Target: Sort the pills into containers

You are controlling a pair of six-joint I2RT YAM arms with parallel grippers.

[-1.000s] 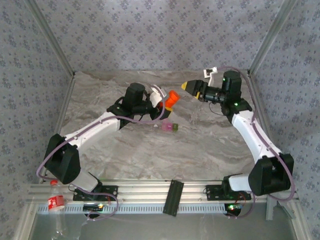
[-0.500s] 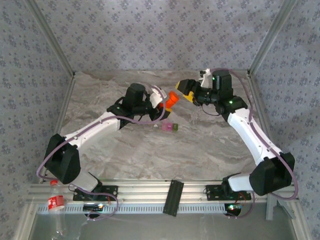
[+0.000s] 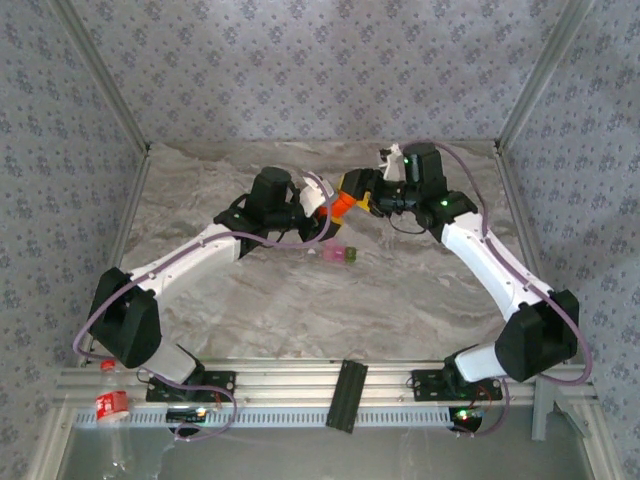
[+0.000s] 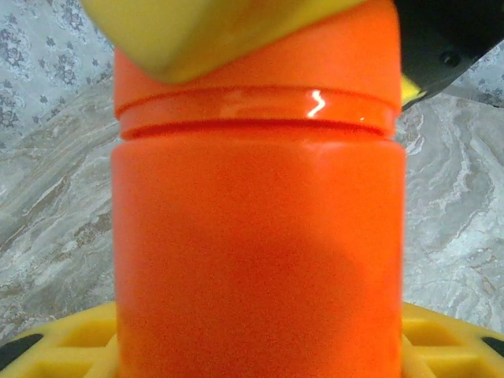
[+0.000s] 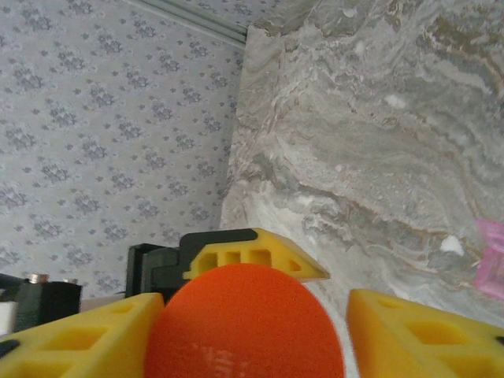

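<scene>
Containers (image 3: 340, 256): joined pair, pink/olive-green | smaller than orange bottle (image 3: 343, 205)

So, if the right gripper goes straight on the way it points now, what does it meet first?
Most likely the cap of the orange bottle, which sits between the jaws of the right gripper; the left gripper holds the bottle.

Your grey marble-patterned table (image 3: 300, 300) carries the joined pink and olive-green containers (image 3: 339, 255). You see them resting flat near its middle.
</scene>
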